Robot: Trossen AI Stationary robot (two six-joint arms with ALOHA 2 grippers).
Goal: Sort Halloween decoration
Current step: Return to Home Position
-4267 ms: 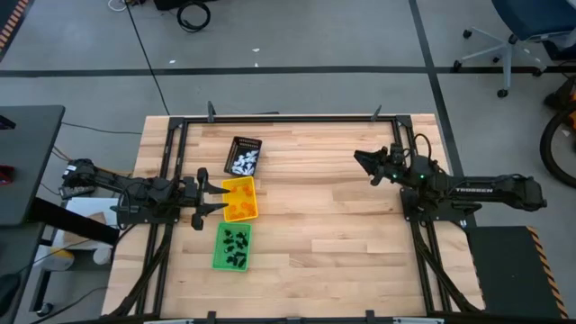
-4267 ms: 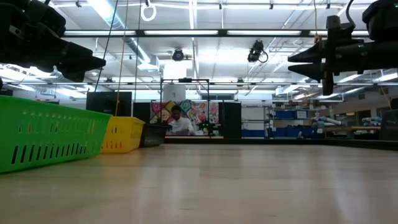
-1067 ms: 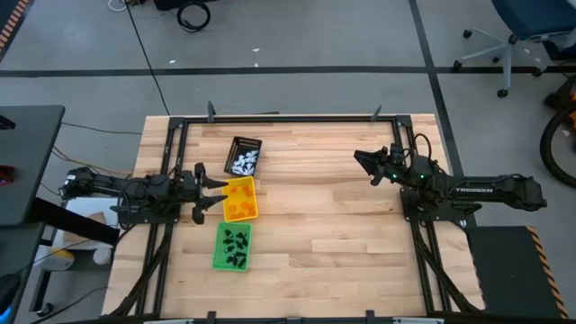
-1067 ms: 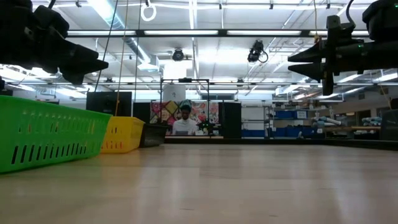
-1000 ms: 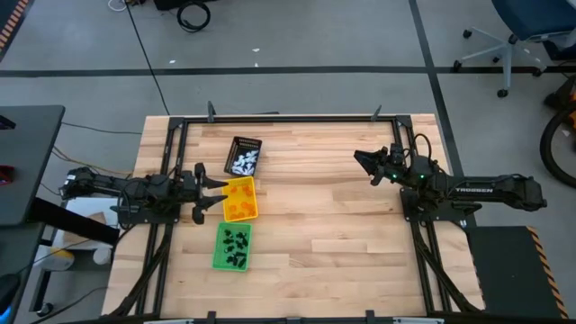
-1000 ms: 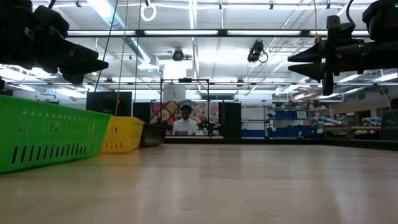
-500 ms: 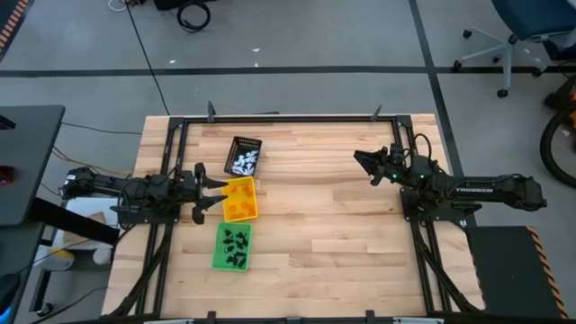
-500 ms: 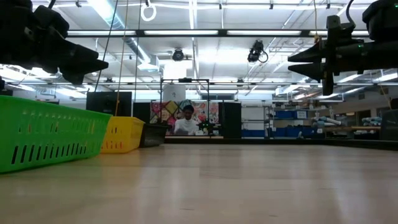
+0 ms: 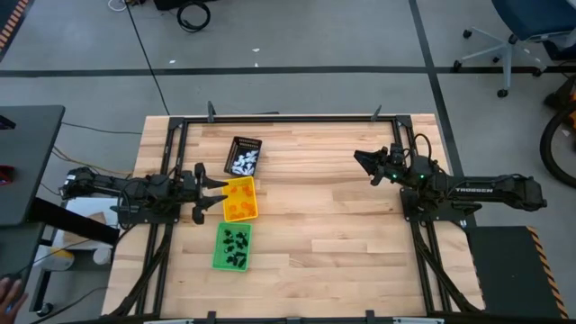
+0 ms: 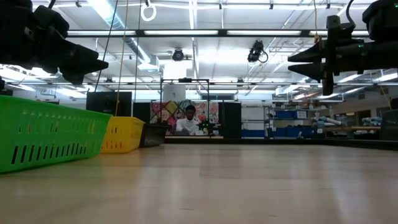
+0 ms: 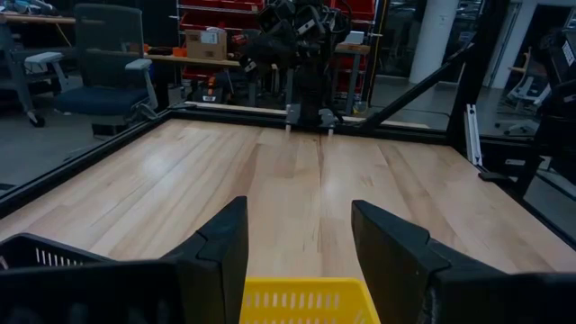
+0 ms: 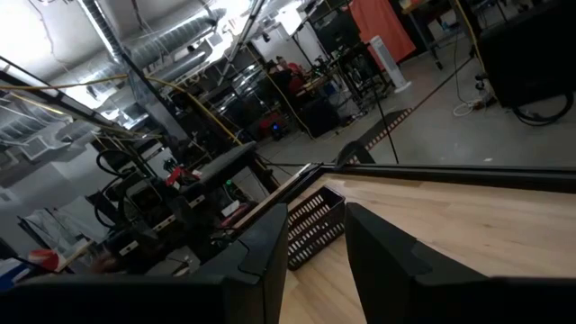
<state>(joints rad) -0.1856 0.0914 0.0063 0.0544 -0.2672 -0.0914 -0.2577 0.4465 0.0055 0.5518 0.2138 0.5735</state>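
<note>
The Halloween decoration lies sorted by colour in three small trays on the table's left half. White trinkets point(image 9: 243, 163) are in the black tray point(image 9: 238, 144). Orange ones point(image 9: 238, 207) are in the yellow tray point(image 9: 241, 183). Black ones point(image 9: 235, 244) are in the green tray point(image 9: 219, 261). My left gripper point(image 9: 219, 192) hovers open just left of the yellow tray's rim point(image 11: 301, 290), above the table. My right gripper point(image 9: 360, 164) hangs open in the air over the table's right half, far from the trays.
A black metal frame point(image 9: 288, 118) runs around the wooden table. Bare wood point(image 9: 324, 234) spans the middle and near part between the arms. A person sits far behind the table point(image 10: 188, 122), and a hand shows at the floor's lower left point(image 9: 7, 292).
Both arms have kept still over the last second. Some seconds before that, the left gripper shifted a little toward the table's far edge, along the yellow tray's left side. A hand has come into the high view at the lower left.
</note>
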